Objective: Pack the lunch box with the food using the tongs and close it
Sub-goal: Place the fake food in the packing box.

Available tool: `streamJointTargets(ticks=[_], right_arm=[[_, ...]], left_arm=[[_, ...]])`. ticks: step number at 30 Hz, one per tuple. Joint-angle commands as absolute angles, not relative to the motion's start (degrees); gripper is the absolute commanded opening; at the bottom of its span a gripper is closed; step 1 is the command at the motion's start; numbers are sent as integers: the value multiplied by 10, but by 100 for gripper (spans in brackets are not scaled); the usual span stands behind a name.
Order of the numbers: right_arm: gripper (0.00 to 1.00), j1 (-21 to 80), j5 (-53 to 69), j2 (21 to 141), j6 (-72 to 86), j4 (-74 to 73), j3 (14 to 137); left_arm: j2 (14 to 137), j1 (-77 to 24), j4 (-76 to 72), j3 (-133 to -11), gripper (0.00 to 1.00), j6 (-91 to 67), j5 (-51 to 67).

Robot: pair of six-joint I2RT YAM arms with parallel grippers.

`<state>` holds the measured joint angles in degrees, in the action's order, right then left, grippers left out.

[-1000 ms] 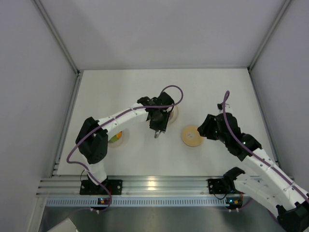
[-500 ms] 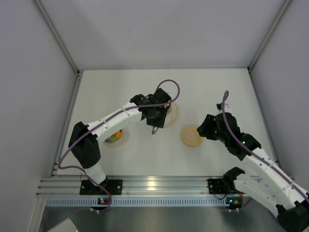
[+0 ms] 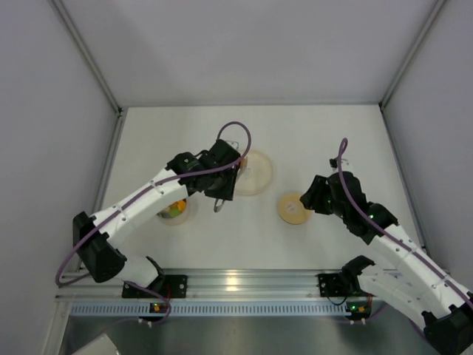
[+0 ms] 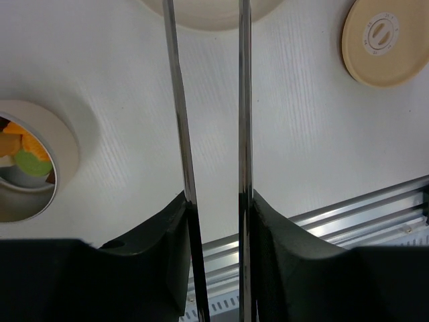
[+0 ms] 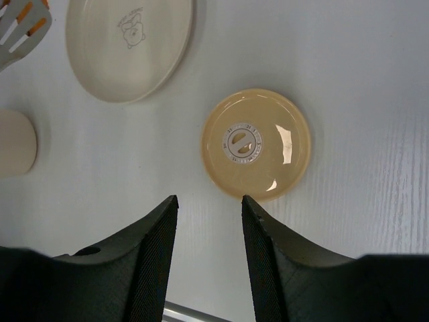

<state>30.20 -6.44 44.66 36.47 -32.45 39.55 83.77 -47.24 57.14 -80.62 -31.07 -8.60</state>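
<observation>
Tongs (image 5: 12, 35) with orange food (image 5: 37, 27): right-wrist view

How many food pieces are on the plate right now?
0. The plate looks bare, though its edge is partly hidden; the visible food sits in the lunch box and the tongs.

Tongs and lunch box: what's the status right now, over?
Left gripper shut on long silvery metal tongs. Small round steel lunch box open, orange and green food inside. Right gripper open above flat round tan lid. Nothing blocking.
</observation>
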Motion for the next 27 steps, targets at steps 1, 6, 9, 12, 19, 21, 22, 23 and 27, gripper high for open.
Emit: streamJointTargets(ticks=[1,6,9,12,19,21,22,23,27], right_arm=[[43,302,-55,453,366,-301,417],[43,301,-47,461,364,-291,417],[43,302,-41,467,364,-285,416],[42,302,-34,470,365,-282,415],[42,302,-31,473,363,-277,415],[42,301,-31,474,363,-274,412],[42,302,-31,474,362,-273,410],[42,302,-31,473,362,-272,408],[42,302,-32,474,358,-265,401]], left_arm=[[784,-470,604,-789,40,-326,-108],[706,-470,637,-742,40,-344,-127],[664,-470,666,-716,40,-355,-143],[621,-470,694,-699,41,-369,-153],[536,-470,755,-658,41,-406,-167],[522,-470,770,-648,41,-418,-170],[509,-470,777,-643,41,-422,-171],[502,-470,781,-634,41,-431,-175],[470,-470,804,-614,42,-452,-181]])
